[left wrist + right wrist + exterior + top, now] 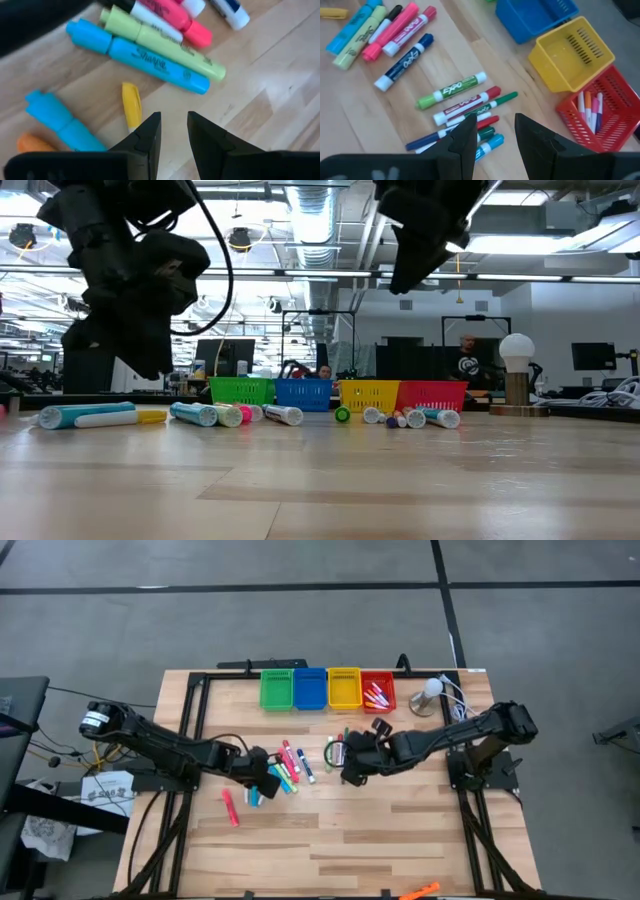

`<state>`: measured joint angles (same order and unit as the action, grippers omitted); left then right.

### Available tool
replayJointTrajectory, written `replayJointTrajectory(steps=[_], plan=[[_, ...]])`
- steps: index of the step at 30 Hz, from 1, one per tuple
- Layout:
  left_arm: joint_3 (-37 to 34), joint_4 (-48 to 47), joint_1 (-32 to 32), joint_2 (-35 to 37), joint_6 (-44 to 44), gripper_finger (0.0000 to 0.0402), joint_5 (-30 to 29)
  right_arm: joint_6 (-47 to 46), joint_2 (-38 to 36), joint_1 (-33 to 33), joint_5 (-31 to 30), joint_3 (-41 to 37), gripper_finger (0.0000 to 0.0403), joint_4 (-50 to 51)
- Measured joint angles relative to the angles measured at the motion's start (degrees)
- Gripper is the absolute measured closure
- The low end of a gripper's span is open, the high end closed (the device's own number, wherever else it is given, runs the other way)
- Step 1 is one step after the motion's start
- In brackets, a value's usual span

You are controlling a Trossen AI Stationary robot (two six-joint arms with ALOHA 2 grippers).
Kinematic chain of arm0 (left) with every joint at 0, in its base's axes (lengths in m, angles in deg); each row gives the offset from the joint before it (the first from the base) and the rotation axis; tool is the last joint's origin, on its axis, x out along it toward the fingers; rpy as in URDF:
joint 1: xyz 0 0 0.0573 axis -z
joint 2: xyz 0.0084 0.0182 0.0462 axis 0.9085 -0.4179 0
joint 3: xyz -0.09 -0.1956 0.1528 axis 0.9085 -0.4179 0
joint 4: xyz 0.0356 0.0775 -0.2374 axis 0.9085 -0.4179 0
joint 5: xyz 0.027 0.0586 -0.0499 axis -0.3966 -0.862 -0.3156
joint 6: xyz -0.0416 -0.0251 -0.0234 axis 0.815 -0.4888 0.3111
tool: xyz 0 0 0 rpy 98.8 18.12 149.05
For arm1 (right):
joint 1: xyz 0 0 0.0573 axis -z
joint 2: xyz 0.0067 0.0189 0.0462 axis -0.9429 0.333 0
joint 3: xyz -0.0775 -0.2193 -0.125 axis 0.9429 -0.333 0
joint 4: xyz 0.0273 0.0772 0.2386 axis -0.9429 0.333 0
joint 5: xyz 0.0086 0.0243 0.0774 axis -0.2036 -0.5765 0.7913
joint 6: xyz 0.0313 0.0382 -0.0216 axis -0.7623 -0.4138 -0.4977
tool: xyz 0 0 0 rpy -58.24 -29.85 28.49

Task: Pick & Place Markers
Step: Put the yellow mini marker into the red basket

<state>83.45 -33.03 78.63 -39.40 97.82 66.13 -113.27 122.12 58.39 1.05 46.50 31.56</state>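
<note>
The left gripper (173, 131) hangs empty, fingers slightly parted, above a cyan marker (137, 55) lettered "Sharpie" on the table (260, 100). The right gripper (492, 131), also narrowly parted and empty, hovers over a green marker (452, 90) reading "EXPO". A red bin (607, 117) holds 4 more.

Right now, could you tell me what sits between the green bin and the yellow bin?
The blue bin sits between the green bin and yellow bin; the high view shows it.
</note>
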Motion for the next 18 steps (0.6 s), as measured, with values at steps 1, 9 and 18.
replayJointTrajectory(steps=[1,9,18], plan=[[0.0,-0.1,0.2,0.0,0.7,0.0307,-0.2,0.0,0.0,0.2,0.0,0.0,0.0281,0.0],[0.0,-2.6,0.9,-0.5,2.7,0.0307,-3.8,1.5,0.0,0.4,0.0,0.0,0.0281,-0.5],[0.0,-2.2,0.9,-5.8,2.7,0.0307,-2.7,2.7,0.0,0.4,-0.1,0.0,0.0281,-0.9]])
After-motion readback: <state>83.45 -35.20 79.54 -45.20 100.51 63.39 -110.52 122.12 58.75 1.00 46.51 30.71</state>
